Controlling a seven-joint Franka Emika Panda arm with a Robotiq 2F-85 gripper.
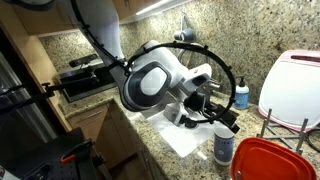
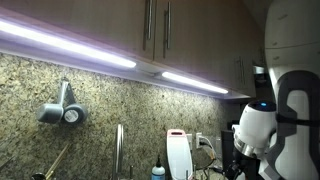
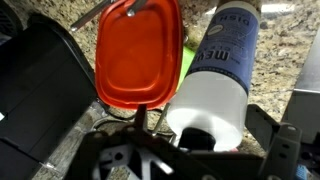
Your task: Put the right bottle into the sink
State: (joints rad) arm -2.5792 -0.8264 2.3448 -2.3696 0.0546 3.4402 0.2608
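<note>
The right bottle [image 1: 223, 147], white with a bluish label, stands upright on the granite counter beside a red container. In the wrist view it [image 3: 222, 75] fills the middle, seen from above, with its black cap at the bottom. My gripper [image 1: 218, 118] hangs just above the bottle's top. In the wrist view my gripper [image 3: 205, 138] is open, its fingers on either side of the cap, and the right finger stands clear of the bottle. The sink basin is partly hidden behind my arm in an exterior view. The faucet [image 2: 118, 147] shows.
A red container [image 1: 266, 160] with a red lid [image 3: 140, 55] sits right beside the bottle. A small blue pump bottle [image 1: 241, 95], a white board [image 1: 296, 85] and a wire rack [image 1: 285, 128] stand behind. The shiny metal sink is set into the counter.
</note>
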